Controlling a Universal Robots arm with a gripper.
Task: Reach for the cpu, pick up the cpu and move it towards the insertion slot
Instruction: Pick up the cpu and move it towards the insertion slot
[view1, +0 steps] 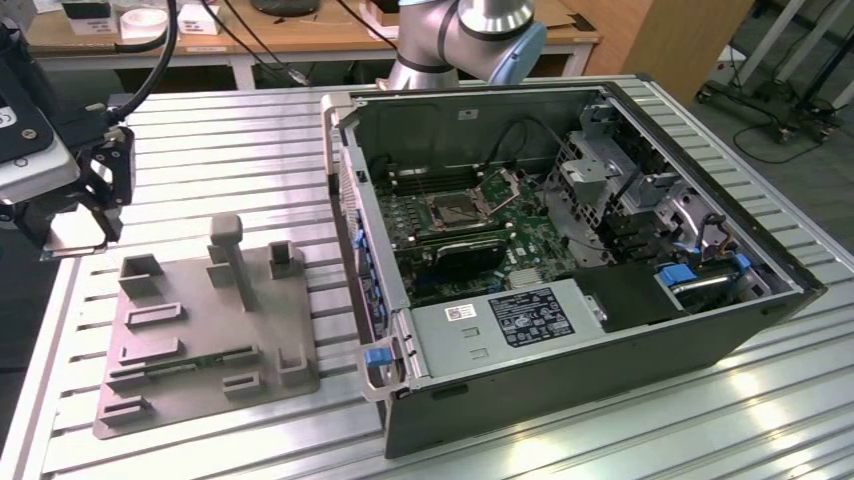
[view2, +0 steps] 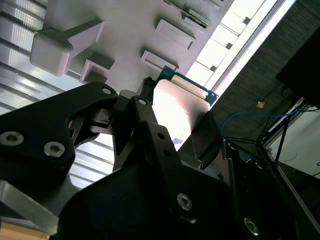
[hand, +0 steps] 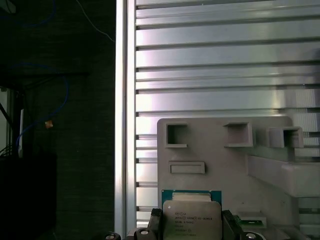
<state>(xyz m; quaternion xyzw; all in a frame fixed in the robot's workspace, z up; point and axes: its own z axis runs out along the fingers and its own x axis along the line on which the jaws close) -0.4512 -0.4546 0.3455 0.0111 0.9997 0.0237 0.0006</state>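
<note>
Exterior view high, oblique; both wrist views close on fixture plate (hand: 210, 150) (view2: 125, 20)

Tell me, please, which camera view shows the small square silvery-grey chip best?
The first wrist view: the small square silvery-grey chip faces the camera, metal top and green border plain, between the pincer's fingers. The second wrist view catches it slantwise under glare; the exterior view shows a small pale patch at its left.

In the first wrist view, the cpu (hand: 191, 222) is being cut off by the frame edge; in the second wrist view, it is being partly hidden by the gripper (view2: 177, 107). The arm (view1: 467, 35) is being cropped at the exterior view's upper edge.
</note>
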